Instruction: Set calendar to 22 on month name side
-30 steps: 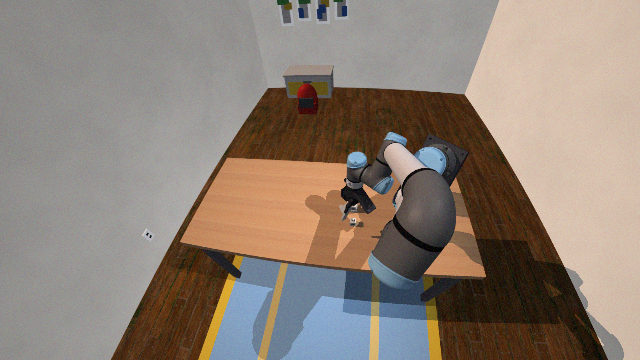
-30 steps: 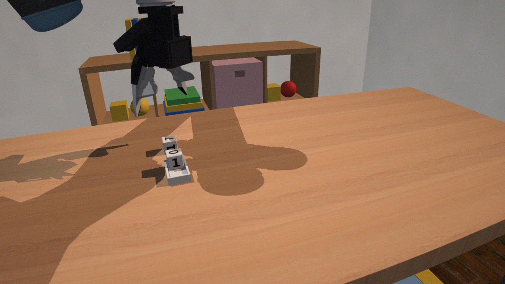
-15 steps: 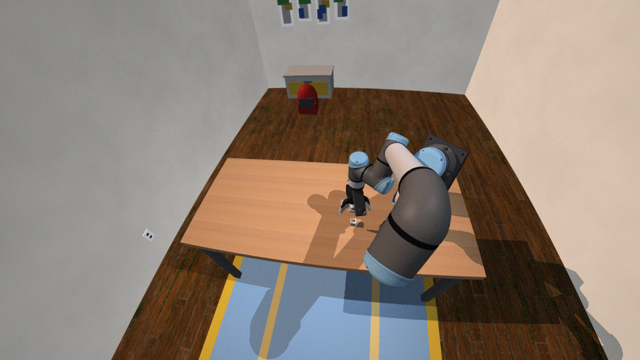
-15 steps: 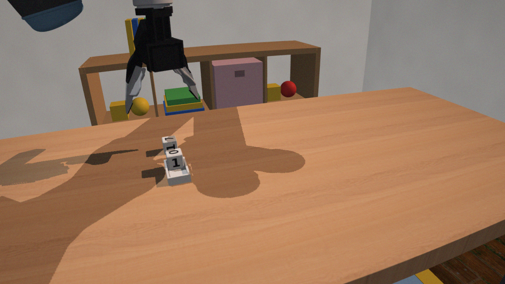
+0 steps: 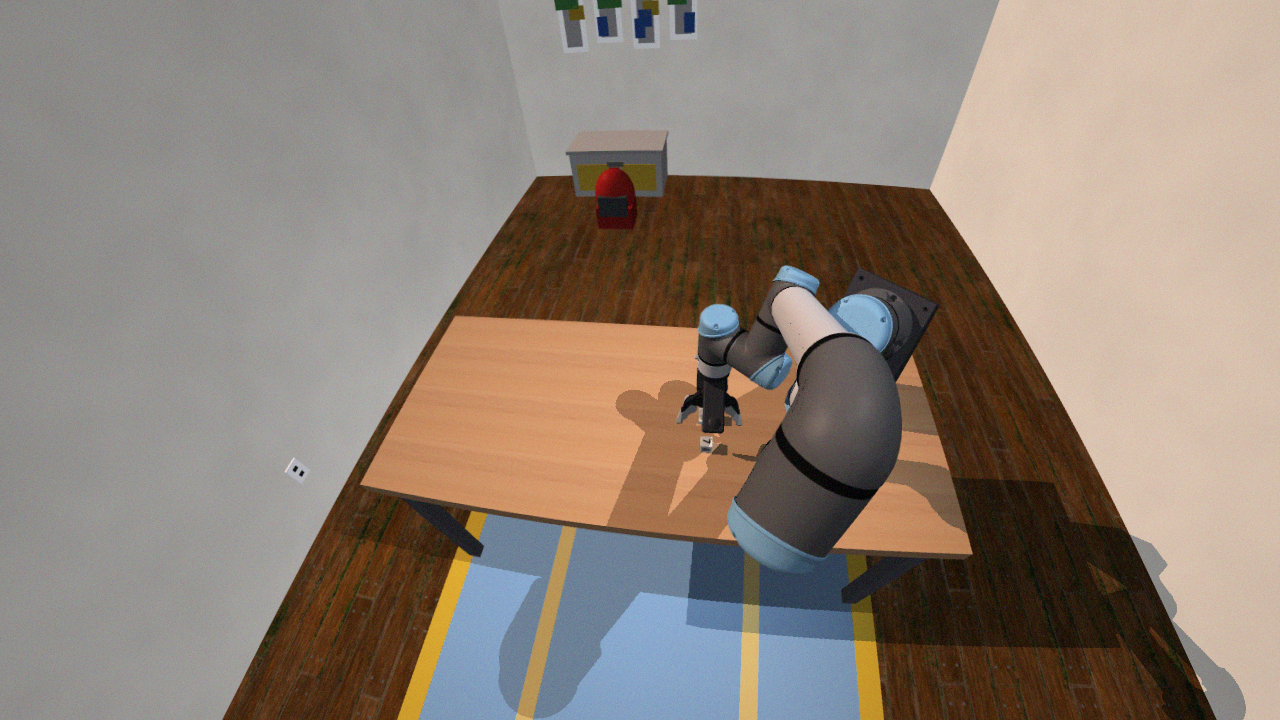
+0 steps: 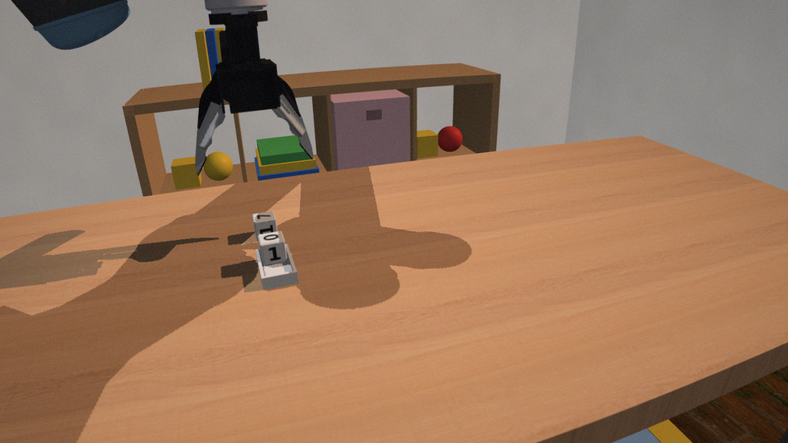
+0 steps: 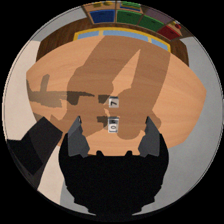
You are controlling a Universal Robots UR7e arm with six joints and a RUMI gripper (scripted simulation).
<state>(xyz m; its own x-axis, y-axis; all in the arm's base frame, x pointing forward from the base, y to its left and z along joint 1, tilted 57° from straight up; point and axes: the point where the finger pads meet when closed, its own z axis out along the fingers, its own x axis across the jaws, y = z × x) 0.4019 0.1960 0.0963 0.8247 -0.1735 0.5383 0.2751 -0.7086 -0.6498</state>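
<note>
Gripper (image 5: 710, 422) (image 6: 255, 165) (image 7: 113, 117), with fingers spread wide and nothing between them, hung above the cubes. Below it, the tray (image 6: 279, 279) (image 7: 113, 132) held one cube (image 6: 273, 248) (image 7: 113, 127), its 0 uppermost and an upright 1 toward the exterior camera. Ahead of the tool in the wrist view, the loose cube (image 5: 706, 443) (image 6: 265, 224) (image 7: 113, 102) sat on the table (image 5: 519, 402) (image 6: 551, 247) (image 7: 186, 102), just outside the tray, 7 uppermost and sideways. No 2 was legible; the month's name could not be made out. Judged best practice: centre over one cube, align the pads with two opposite faces, descend straight, and grip squarely without nudging its neighbour. Each 2 needed identifying before turning; a skewed grip risked a tilted cube catching the tray's rim.

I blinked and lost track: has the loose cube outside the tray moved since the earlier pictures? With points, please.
No. The loose cube (image 5: 707, 443) (image 6: 265, 224) (image 7: 114, 102) sits at the same place on the table (image 5: 537, 402) (image 6: 523, 264) (image 7: 183, 102), just behind the tray (image 6: 279, 280) in the exterior view.
</note>
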